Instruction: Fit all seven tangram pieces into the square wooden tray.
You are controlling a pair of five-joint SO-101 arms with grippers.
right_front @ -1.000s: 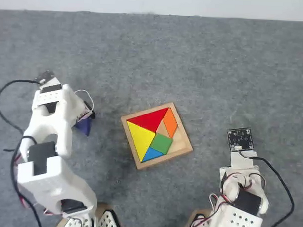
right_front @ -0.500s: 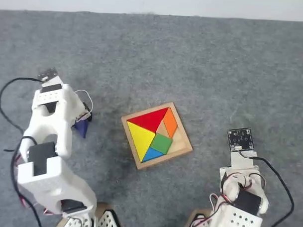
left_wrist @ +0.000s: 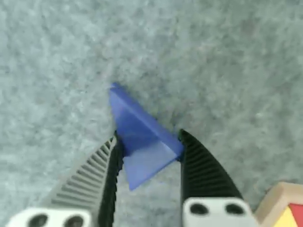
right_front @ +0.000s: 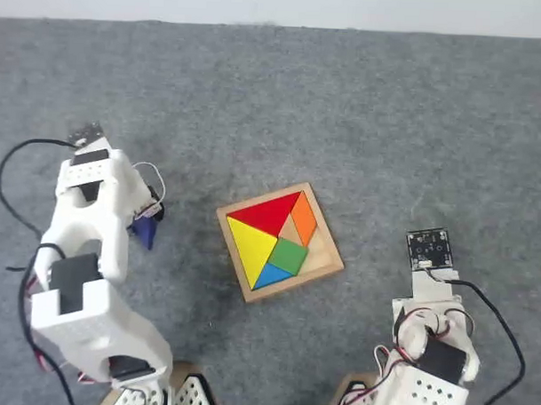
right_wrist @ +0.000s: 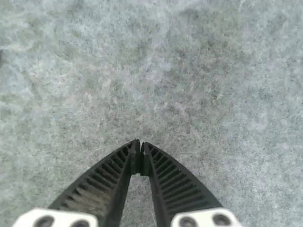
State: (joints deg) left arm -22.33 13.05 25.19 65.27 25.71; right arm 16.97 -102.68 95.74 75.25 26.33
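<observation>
The left gripper [left_wrist: 148, 142] is clamped on a dark blue triangle [left_wrist: 137, 135], one finger pressed against each side of it. The piece is tilted, with one corner pointing out past the fingertips over the grey carpet [left_wrist: 227, 56]. From above, the triangle [right_front: 145, 233] peeks out beside the left arm [right_front: 97, 205], well apart from the wooden tray [right_front: 320, 258] and to its left. Compared with a second ago, the triangle looks narrower and sits slightly closer to the near edge of the table, and the left arm's wrist has shifted a little. The tray and what is in it have not moved. It holds a red triangle [right_front: 270, 213], a yellow triangle [right_front: 250, 242], an orange slanted piece [right_front: 304, 219], a green square [right_front: 289, 255] and a light blue triangle [right_front: 271, 275], with bare wood showing between them and along the lower right side. The right gripper [right_wrist: 141, 144] is pinched closed on nothing, hanging over plain carpet. The right arm [right_front: 430, 341] rests where it was, to the right of the tray.
</observation>
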